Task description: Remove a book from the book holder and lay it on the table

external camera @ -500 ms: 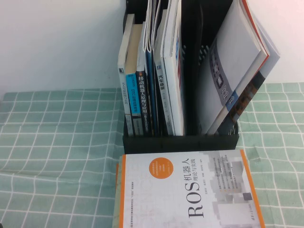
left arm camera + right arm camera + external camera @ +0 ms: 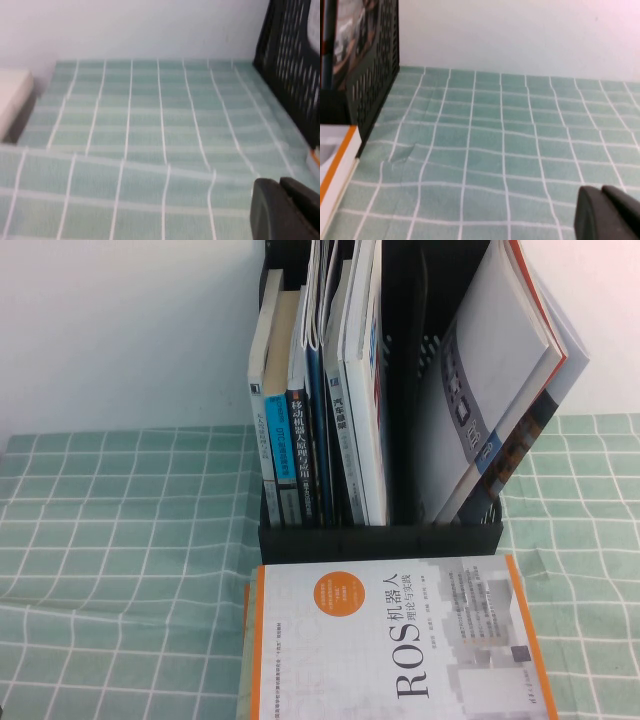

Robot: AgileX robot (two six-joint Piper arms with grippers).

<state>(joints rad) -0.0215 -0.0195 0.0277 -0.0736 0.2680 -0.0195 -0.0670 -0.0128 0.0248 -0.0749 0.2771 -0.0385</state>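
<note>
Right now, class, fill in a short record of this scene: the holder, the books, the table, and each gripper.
holder: black book holder upright on the table, books standing in its slots
leaning book: grey-covered book tilted in the holder's right slot
lying book: ROS book flat on the table, in front of the holder
left gripper: raised over the cloth to the holder's left, holding nothing visible
right gripper: raised over the cloth to the holder's right, holding nothing visible
</note>
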